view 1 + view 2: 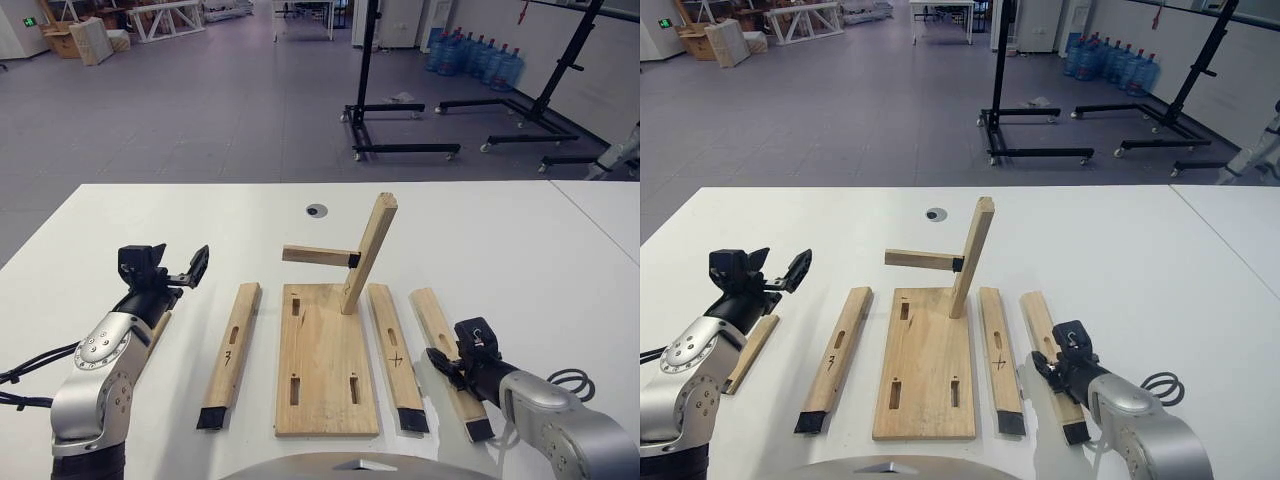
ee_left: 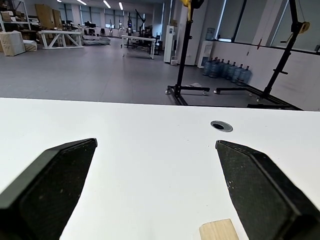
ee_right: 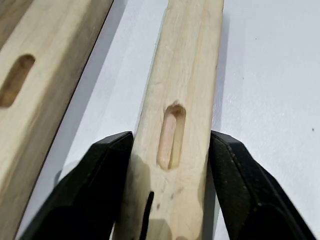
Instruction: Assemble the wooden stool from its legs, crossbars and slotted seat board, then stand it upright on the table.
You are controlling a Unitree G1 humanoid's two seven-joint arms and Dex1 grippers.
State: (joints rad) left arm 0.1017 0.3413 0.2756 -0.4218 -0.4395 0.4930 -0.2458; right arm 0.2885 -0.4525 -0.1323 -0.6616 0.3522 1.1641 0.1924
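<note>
Just one leg in seat board

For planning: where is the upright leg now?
Left eye view: the upright leg stands at the far right corner of the seat board, with a crossbar sticking out toward the robot's left.

Pale wooden seat board, black-tipped legs, white table
</note>
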